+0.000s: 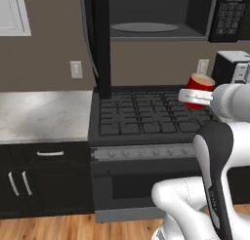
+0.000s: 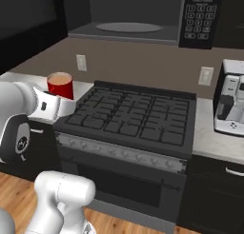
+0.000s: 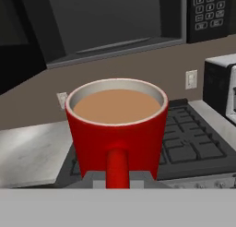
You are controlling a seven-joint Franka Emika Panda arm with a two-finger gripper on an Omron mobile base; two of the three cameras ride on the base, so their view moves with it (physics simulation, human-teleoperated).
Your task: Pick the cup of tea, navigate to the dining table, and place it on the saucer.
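The cup of tea [image 3: 117,129] is a glossy red mug filled with tan liquid, its loop handle turned toward the hand camera. My gripper [image 3: 117,179] is shut on it at the handle side and holds it upright in the air. In the left base view the cup of tea [image 1: 200,84] hangs over the right part of the stove, with the gripper [image 1: 196,97] just below its rim. From the right base the cup of tea [image 2: 60,86] appears off the stove's left edge, held by the gripper [image 2: 56,103]. The dining table and the saucer are out of view.
A black gas stove [image 1: 146,114] with an oven front stands ahead, and an open microwave [image 1: 146,19] hangs above it. A marble counter [image 1: 44,114] over black cabinets lies to the left. A silver appliance [image 2: 231,97] sits on the right counter. Wood floor lies below.
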